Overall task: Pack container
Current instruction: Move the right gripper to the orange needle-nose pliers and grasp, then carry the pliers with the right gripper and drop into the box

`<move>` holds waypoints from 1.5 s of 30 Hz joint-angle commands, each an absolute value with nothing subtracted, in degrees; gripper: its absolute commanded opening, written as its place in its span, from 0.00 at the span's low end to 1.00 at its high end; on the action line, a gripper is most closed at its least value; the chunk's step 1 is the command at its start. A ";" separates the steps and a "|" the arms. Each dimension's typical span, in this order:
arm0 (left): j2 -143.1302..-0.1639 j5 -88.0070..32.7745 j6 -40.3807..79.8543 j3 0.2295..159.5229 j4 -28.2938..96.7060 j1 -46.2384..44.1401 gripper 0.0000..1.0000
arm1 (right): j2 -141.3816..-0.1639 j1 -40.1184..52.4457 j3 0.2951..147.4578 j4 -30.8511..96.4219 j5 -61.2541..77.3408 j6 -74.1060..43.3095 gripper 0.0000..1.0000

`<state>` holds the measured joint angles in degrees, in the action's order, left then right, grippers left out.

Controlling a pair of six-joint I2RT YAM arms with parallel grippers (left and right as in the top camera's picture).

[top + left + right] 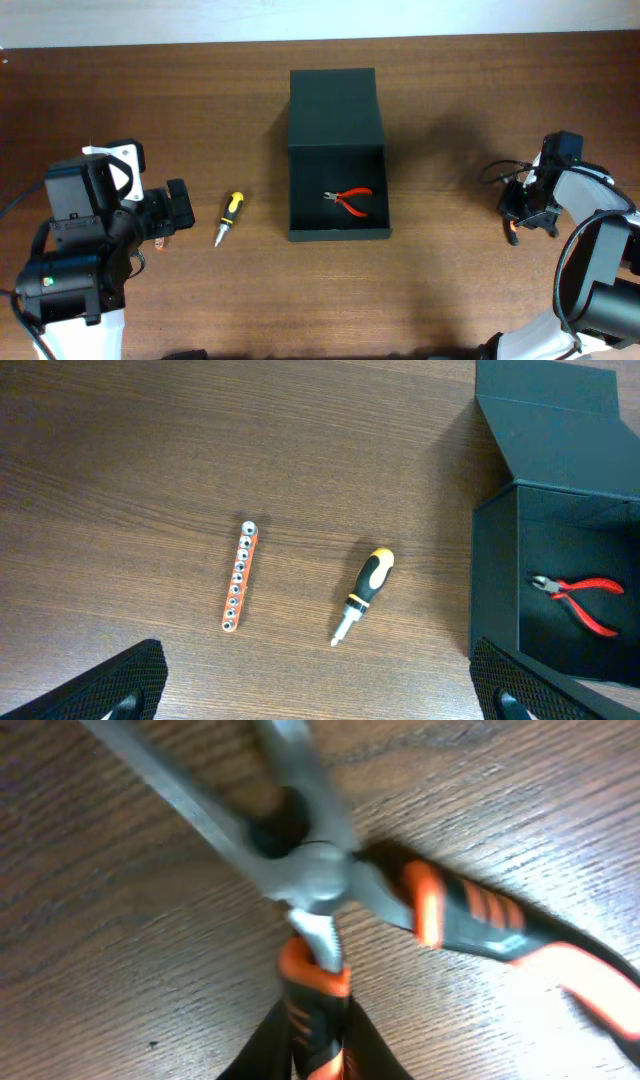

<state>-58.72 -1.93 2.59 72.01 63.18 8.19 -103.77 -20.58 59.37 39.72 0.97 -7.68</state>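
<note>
My left end effector (322,695) hangs wide open over the brown wooden table (450,290), holding nothing. Below it lies an orange strip of small sockets (239,576), with a yellow-and-black stubby screwdriver (364,594) near it on the right. The dark green-black rectangular container (335,105) sits mid-table, lid flap open, with red-handled pliers (350,200) inside. My right end effector (524,212) is low over orange-and-black-handled pliers (320,880); I cannot tell whether it grips them.
</note>
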 commanded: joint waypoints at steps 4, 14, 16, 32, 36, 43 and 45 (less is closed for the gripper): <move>-58.81 -1.98 1.67 72.97 63.02 8.43 0.99 | -106.52 -20.21 58.39 39.59 2.66 -8.03 0.04; -58.81 -1.96 1.65 72.97 63.02 8.43 0.99 | -105.30 -19.38 60.80 42.24 8.88 -8.01 0.04; -58.81 -1.96 1.65 72.97 63.02 8.43 0.99 | -103.72 -17.61 63.11 44.38 8.54 -7.97 0.04; -58.81 -1.67 1.63 72.97 63.02 8.43 0.99 | -94.26 15.07 102.43 76.14 7.97 22.70 0.04; -58.81 -1.69 0.36 72.97 63.02 8.43 0.99 | -94.76 24.45 101.67 77.32 7.97 27.44 0.04; -58.81 -1.72 -0.95 72.97 63.02 8.43 0.99 | -99.37 33.91 98.50 76.62 8.34 29.52 0.04; -58.81 -1.72 -0.95 72.97 63.05 8.43 0.99 | -100.95 35.16 96.53 75.00 8.43 28.60 0.04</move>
